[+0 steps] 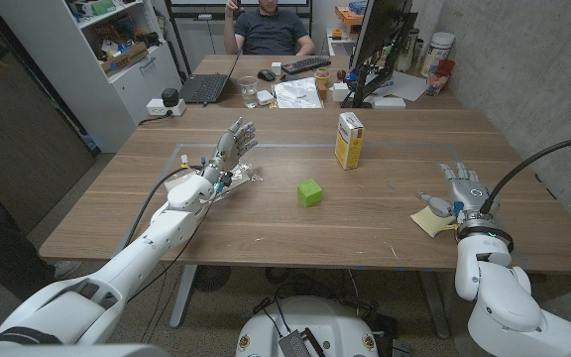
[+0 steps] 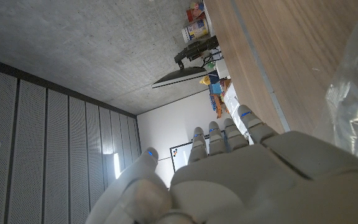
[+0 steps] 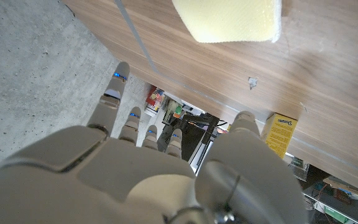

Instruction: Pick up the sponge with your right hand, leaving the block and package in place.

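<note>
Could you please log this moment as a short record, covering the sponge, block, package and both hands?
sponge: pale yellow sponge on the wooden table near its right edge, beside the right hand
block: green block mid-table, untouched
package: yellow package upright, behind the block
right hand: right hand open beside the sponge, not gripping it
left hand: left hand open, fingers spread, next to crinkled clear plastic
task state: sponge not yet lifted

An office or lab: laptop (image 1: 205, 87), monitor (image 1: 378, 45), shelving (image 1: 117, 45), concrete walls, a seated person (image 1: 269, 27).
</note>
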Robot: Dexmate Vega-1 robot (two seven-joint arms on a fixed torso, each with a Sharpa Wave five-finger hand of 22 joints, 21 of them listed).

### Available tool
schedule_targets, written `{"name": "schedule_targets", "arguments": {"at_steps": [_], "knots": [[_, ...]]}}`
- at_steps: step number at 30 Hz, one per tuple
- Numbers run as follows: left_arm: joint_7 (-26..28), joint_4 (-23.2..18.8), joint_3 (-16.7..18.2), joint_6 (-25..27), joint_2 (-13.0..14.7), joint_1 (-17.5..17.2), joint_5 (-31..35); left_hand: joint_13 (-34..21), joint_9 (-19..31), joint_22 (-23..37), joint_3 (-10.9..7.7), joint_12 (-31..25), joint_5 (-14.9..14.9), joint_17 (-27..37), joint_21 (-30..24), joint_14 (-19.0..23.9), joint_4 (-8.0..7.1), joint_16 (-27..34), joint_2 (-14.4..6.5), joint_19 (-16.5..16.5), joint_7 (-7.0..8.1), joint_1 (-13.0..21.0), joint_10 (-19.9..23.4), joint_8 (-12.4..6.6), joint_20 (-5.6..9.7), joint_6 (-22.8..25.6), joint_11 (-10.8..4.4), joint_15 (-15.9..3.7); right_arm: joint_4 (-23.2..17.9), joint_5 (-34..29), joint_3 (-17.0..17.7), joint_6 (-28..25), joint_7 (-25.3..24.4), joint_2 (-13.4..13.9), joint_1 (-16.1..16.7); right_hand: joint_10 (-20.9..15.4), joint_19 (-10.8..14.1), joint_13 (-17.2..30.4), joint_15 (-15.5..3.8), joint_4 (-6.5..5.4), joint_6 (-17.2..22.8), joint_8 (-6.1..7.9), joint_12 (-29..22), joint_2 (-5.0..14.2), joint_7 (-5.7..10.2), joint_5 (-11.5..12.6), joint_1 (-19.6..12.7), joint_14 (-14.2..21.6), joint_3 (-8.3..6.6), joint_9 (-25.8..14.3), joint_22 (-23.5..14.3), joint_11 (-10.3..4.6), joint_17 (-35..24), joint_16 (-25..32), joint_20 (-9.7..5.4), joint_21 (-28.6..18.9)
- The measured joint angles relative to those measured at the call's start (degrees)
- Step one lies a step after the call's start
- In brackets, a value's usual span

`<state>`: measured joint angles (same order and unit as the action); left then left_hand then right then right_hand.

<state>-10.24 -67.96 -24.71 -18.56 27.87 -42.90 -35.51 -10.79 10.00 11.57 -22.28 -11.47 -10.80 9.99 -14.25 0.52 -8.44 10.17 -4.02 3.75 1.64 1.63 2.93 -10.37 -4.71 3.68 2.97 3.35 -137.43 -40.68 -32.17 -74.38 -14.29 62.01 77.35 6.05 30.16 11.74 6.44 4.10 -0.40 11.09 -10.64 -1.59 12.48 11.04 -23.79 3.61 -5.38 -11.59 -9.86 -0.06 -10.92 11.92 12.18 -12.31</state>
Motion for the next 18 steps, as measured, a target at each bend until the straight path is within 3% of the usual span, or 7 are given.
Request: {"name": "schedule_targets", "arguments": {"at_steps": [18], "knots": [[0.73,-2.46,0.23,0.33,1.07,-1.02,0.18,0.00,0.00,0.00,0.26,0.00,0.00,0.00,0.00,0.00,-0.26,0.00,0.00,0.00,0.00,0.00,0.00,0.00,0.00,0.00,0.00,0.00,0.11,9.06,-6.19,-2.29,-2.97,3.03,-5.76,0.74,0.63,0.00,-0.01,0.18,0.00,0.00,0.00,-0.29,0.00,0.41,-0.29,0.61,0.18,0.01,-0.01,0.28,-0.01,0.00,-0.02,0.00]]}}
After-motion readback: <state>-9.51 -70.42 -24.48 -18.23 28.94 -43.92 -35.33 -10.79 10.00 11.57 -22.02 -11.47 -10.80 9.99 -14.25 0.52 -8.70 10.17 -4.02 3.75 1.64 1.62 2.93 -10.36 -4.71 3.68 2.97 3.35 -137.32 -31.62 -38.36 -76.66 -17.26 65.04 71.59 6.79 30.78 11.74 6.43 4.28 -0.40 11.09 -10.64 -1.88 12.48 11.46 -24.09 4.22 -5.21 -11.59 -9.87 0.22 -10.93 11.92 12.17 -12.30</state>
